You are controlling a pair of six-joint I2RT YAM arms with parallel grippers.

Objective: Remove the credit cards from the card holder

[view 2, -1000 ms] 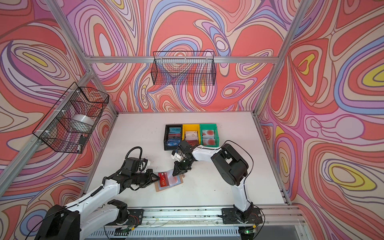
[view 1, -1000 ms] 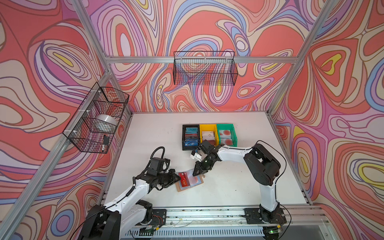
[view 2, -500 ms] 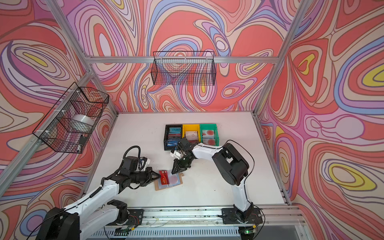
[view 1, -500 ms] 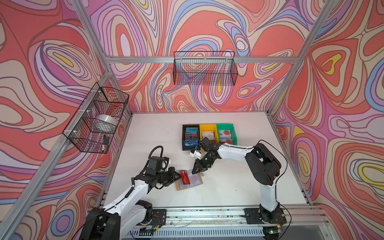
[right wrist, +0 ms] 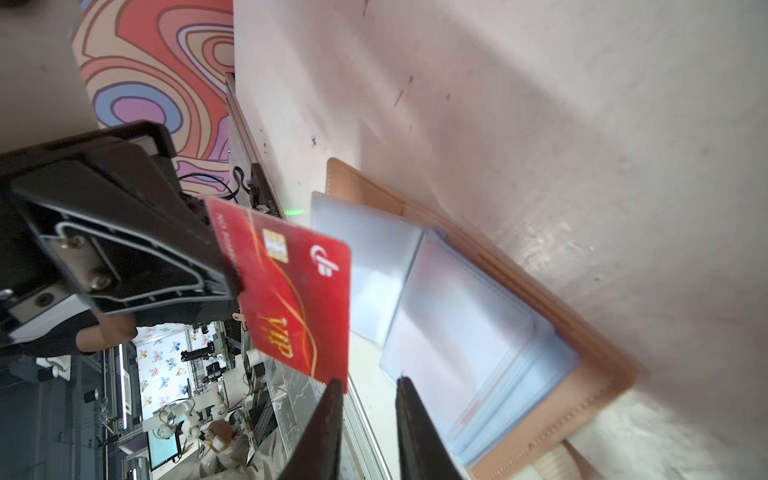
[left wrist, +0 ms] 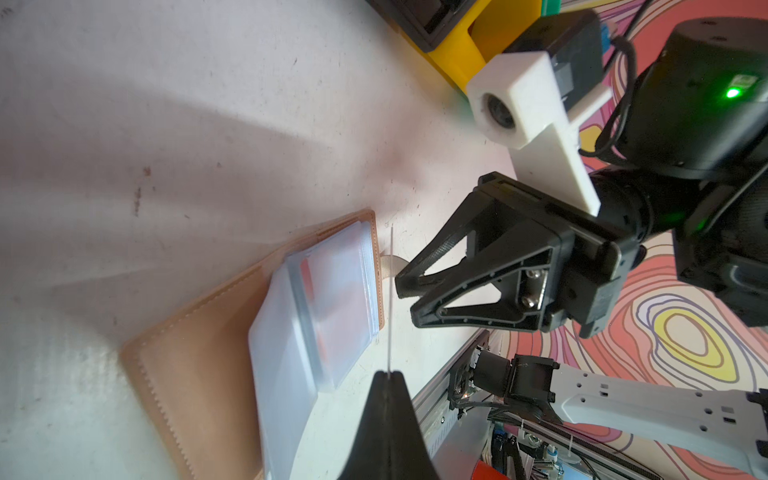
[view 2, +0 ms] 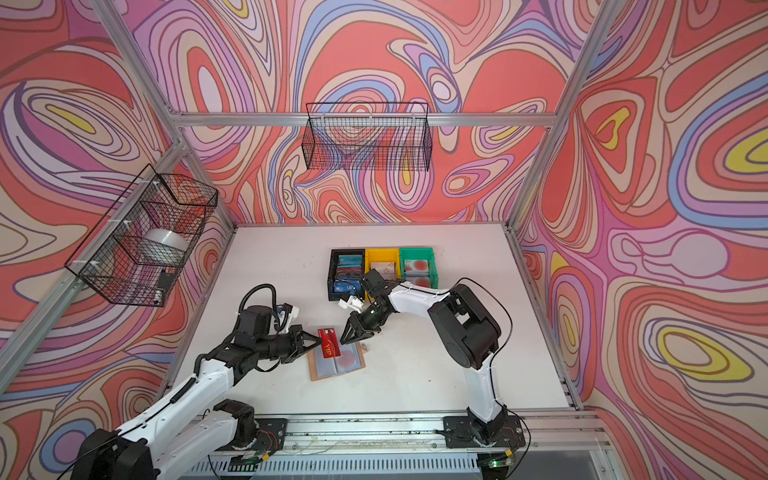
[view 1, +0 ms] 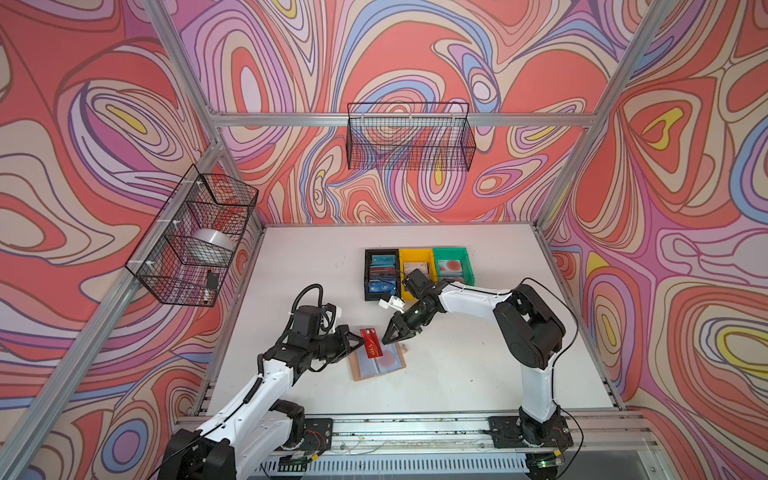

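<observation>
The tan card holder (view 1: 356,368) (view 2: 316,370) lies open near the table's front, clear sleeve pages up (left wrist: 199,353) (right wrist: 590,345). A card with a red disc (view 1: 389,360) (view 2: 346,360) shows through one sleeve. My left gripper (view 1: 362,341) (view 2: 319,340) (left wrist: 388,374) is shut on the edge of a red VIP credit card (view 1: 372,344) (view 2: 329,344) (right wrist: 291,291), held above the holder's left page. The left wrist view shows this card edge-on as a thin line (left wrist: 390,299). My right gripper (view 1: 388,333) (view 2: 345,334) (right wrist: 370,386) hovers beside the card, slightly open and empty.
A black bin (view 1: 368,274), a yellow bin (view 1: 415,251) and a green bin (view 1: 451,250), all holding cards, stand in a row behind the grippers. Two wire baskets hang on the walls, one at the back (view 1: 409,137) and one at the left (view 1: 195,237).
My left gripper has drawn the red card up and slightly away from the holder. The right gripper's jaws have widened a little and it has risen a little.
</observation>
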